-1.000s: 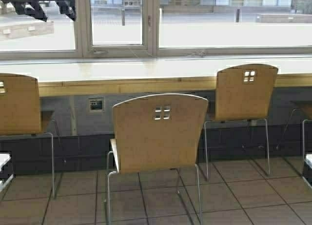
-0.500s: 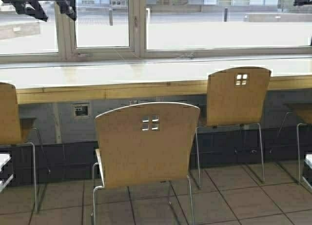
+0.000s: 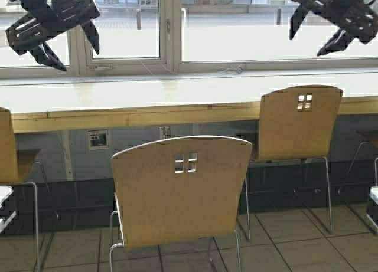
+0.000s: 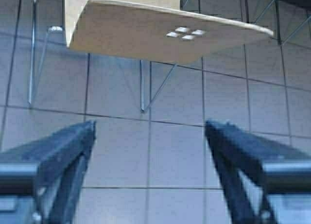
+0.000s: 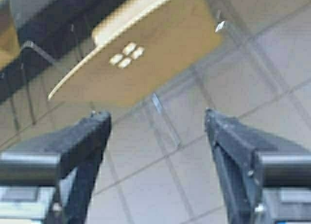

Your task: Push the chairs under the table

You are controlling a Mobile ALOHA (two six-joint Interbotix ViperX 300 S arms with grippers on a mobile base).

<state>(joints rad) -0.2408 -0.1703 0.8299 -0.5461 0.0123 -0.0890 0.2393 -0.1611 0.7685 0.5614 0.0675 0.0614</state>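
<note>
A tan plywood chair [image 3: 182, 192] stands pulled out from the long cream table [image 3: 147, 95], its backrest close in front of me. It shows in the left wrist view [image 4: 160, 32] and the right wrist view [image 5: 141, 59]. A second tan chair [image 3: 298, 124] stands further in at the right, and a third [image 3: 6, 145] at the left edge. My left gripper [image 3: 80, 61] is raised at upper left and open [image 4: 149, 129], holding nothing. My right gripper [image 3: 306, 46] is raised at upper right and open [image 5: 158, 119], also holding nothing. Both hang above the near chair's backrest, on my side of it.
Windows run behind the table. A wall socket [image 3: 98, 138] sits under the tabletop. Another chair's metal leg [image 3: 373, 166] shows at the right edge. The floor is tiled [image 3: 295, 236].
The robot has moved closer to the middle chair, which now looks larger and lower. Both grippers have come down into fuller view at the top corners.
</note>
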